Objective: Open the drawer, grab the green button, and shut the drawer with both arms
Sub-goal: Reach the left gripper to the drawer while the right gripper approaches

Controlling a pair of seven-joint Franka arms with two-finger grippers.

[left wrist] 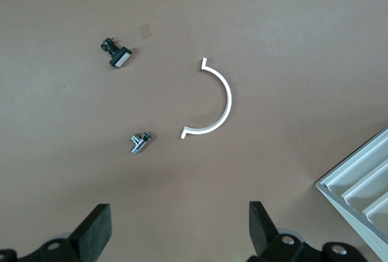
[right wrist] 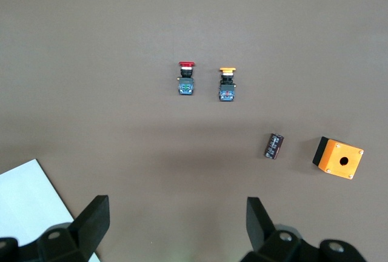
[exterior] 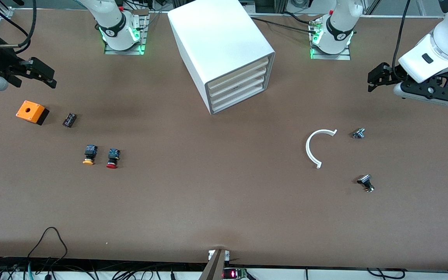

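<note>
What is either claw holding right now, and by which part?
Nothing. The left claw and right claw are both open and empty, hanging over bare brown table at opposite ends.

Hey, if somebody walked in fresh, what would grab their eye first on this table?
The big white cabinet with four shut drawers, between the two arm bases. Then the orange box toward the right arm's end, and the white curved piece toward the left arm's end.

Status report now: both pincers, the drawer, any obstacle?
Left pincer open, right pincer open, both waiting at table ends. Lowest drawer of cabinet shut. Green button unseen. Nothing before drawer.
</note>
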